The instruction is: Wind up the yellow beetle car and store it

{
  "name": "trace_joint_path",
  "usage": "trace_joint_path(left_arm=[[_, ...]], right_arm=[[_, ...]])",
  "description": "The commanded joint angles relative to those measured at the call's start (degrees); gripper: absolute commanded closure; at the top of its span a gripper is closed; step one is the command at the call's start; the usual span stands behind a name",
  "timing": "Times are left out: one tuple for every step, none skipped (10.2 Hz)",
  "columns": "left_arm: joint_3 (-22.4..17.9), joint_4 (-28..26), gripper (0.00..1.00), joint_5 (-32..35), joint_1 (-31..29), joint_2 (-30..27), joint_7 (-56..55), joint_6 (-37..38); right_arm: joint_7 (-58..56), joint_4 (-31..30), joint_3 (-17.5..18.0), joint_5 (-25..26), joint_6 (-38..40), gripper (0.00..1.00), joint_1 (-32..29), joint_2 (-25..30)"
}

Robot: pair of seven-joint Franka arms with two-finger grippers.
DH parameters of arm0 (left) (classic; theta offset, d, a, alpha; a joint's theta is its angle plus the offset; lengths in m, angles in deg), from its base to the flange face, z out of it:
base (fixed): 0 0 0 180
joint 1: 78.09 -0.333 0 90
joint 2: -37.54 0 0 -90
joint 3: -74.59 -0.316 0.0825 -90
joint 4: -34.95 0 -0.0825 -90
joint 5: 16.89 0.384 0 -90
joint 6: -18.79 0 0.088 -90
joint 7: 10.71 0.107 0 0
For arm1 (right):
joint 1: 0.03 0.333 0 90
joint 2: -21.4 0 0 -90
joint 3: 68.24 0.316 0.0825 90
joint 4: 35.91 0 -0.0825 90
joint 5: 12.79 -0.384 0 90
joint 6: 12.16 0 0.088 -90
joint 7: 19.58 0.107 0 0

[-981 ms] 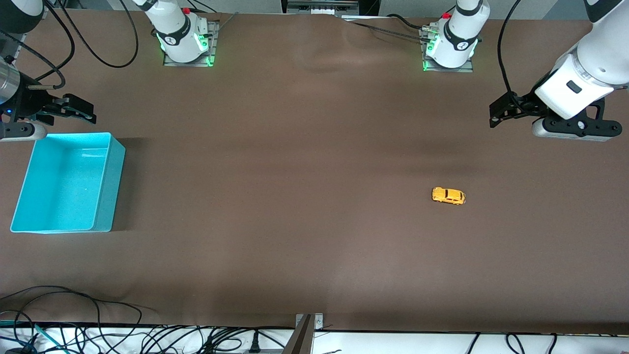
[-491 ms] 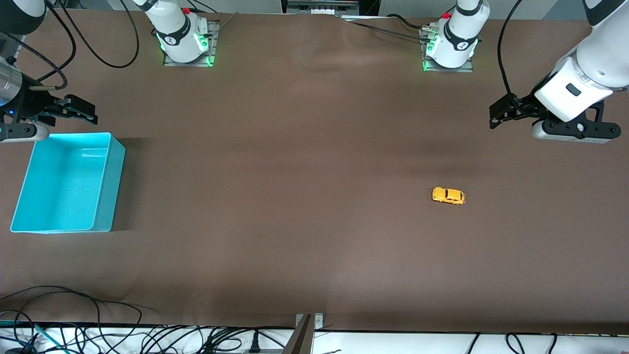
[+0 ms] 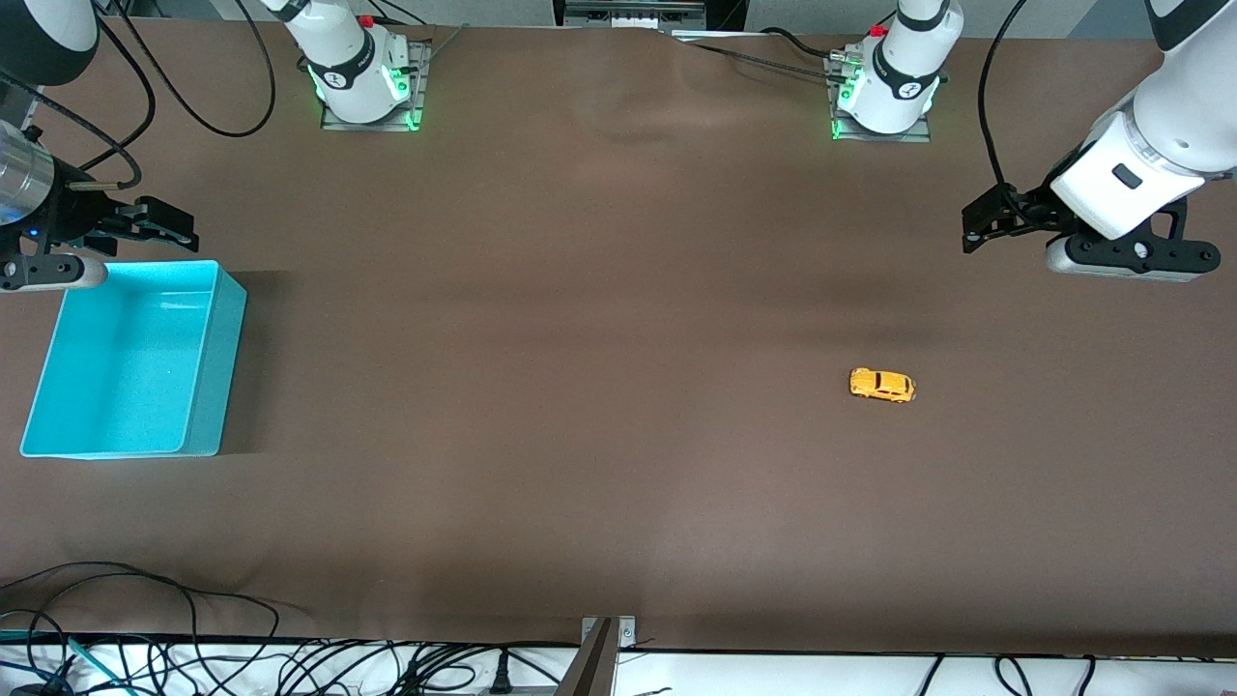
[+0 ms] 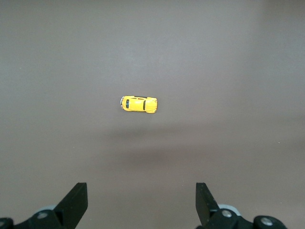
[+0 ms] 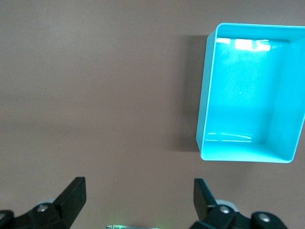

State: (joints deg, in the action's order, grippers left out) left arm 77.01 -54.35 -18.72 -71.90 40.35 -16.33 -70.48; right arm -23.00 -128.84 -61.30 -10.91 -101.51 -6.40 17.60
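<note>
The yellow beetle car [image 3: 881,385] stands on its wheels on the brown table, toward the left arm's end. It also shows in the left wrist view [image 4: 138,103], well apart from the fingers. My left gripper [image 3: 969,230] hangs open and empty over bare table near that end; in its wrist view [image 4: 141,202] the jaws stand wide apart. My right gripper [image 3: 179,230] is open and empty over the table, just beside the turquoise bin [image 3: 227,358]. In the right wrist view the gripper [image 5: 138,200] shows wide-set jaws and the empty bin [image 5: 205,109].
The two arm bases [image 3: 362,82] [image 3: 884,92] with green lights stand along the table edge farthest from the camera. Cables [image 3: 145,657] and a metal bracket [image 3: 604,638] lie along the edge nearest the camera.
My right gripper has shifted slightly toward the bin. The left arm and the car have hardly moved.
</note>
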Motion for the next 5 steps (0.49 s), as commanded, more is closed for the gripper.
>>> trace_joint_path(left_arm=[[0.0,1.3,0.0,0.9,0.2,0.6,1.1,0.8],[0.0,1.2,0.0,0.9,0.1,0.7,1.1,0.8],[-0.1,1.2,0.0,0.9,-0.3,0.9,1.1,0.8],[-0.1,1.2,0.0,0.7,-0.3,1.2,1.1,0.7],[-0.1,1.2,0.0,0.6,-0.3,3.2,1.2,0.7]], right_arm=[[-0.6,0.0,0.0,0.6,-0.3,0.0,0.2,0.2],[-0.6,0.0,0.0,0.6,-0.3,0.0,0.2,0.2],[-0.6,0.0,0.0,0.4,-0.3,0.0,0.2,0.1],[-0.6,0.0,0.1,0.4,-0.3,0.0,0.2,0.1],[-0.6,0.0,0.1,0.4,-0.3,0.0,0.2,0.2]])
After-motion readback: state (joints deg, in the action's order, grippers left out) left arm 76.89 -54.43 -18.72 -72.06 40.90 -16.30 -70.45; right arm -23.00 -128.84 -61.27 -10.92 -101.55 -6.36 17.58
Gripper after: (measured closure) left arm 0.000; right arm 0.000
